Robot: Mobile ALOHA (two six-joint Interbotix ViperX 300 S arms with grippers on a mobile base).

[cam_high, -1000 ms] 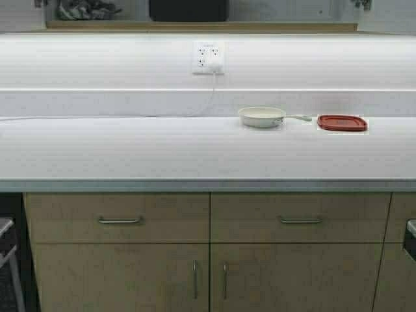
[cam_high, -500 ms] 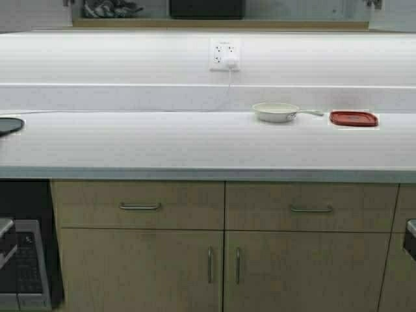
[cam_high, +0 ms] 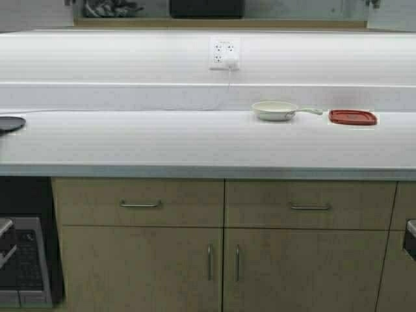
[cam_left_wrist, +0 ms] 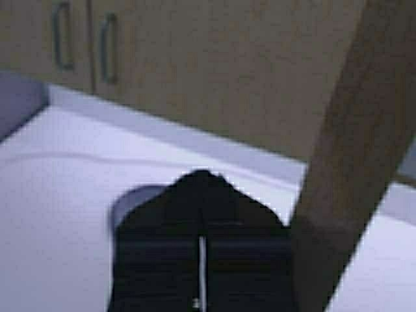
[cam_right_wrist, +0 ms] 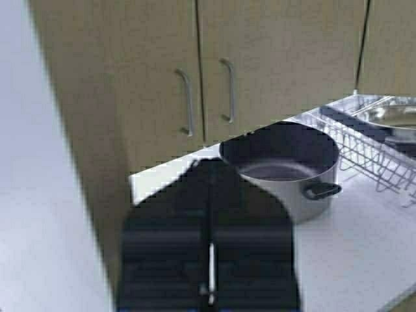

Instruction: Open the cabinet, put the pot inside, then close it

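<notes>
The cabinet (cam_high: 136, 266) is the tan two-door unit under the white counter in the high view. Both doors are shut, and their slim silver handles (cam_high: 209, 262) meet at the middle. The pot (cam_right_wrist: 286, 169), with grey walls, a dark inside and a black loop handle, stands on a white surface in the right wrist view. It sits just beyond my shut right gripper (cam_right_wrist: 209, 166), not touching it. My left gripper (cam_left_wrist: 201, 179) is shut and empty above a white surface. Neither gripper shows in the high view.
A small white frying pan (cam_high: 276, 110) and a red lid (cam_high: 352, 117) lie at the counter's back right. Two drawer fronts (cam_high: 140, 203) sit above the doors. A dark round thing (cam_high: 10, 123) is cut off at the counter's left edge. A wire dish rack (cam_right_wrist: 377, 146) stands beside the pot.
The robot has moved: the whole scene has shifted to the right and slightly up in the high view, bringing the dark round thing and more of the dark gap on the left into view.
</notes>
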